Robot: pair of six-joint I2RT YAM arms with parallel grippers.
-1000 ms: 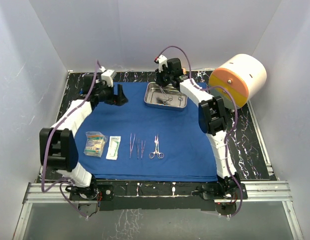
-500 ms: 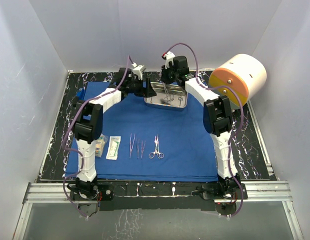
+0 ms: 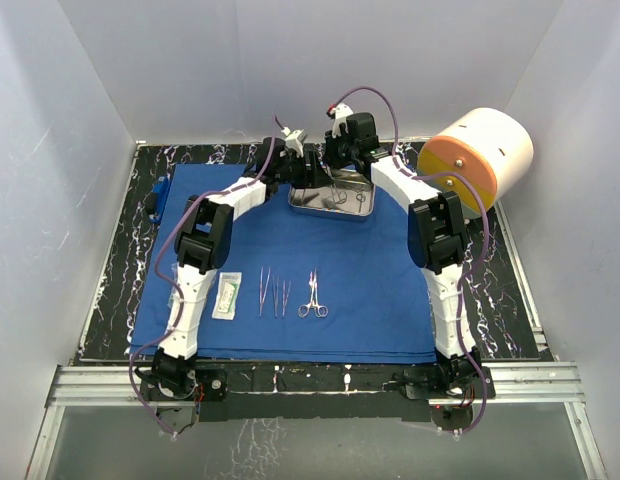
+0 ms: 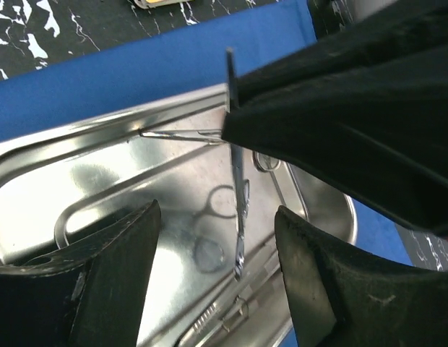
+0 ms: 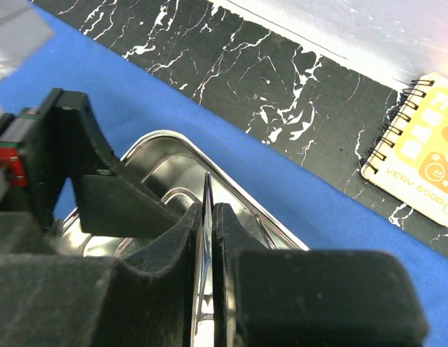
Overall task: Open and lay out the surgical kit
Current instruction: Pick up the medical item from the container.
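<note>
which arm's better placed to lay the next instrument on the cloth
Probably right: the right end effector is shut on an instrument above the tray; the left end effector is open, holding nothing.

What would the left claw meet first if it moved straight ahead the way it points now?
Probably the slender steel instrument hanging from the right claw, right ahead of the left claw; beyond it, the steel tray. Depth is unclear.

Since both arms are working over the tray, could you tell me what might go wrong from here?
1. The right gripper pinches the hanging instrument only near one end; it could slip and drop into the tray.
2. The left gripper, open close by, might knock it loose or bump the right gripper.
</note>
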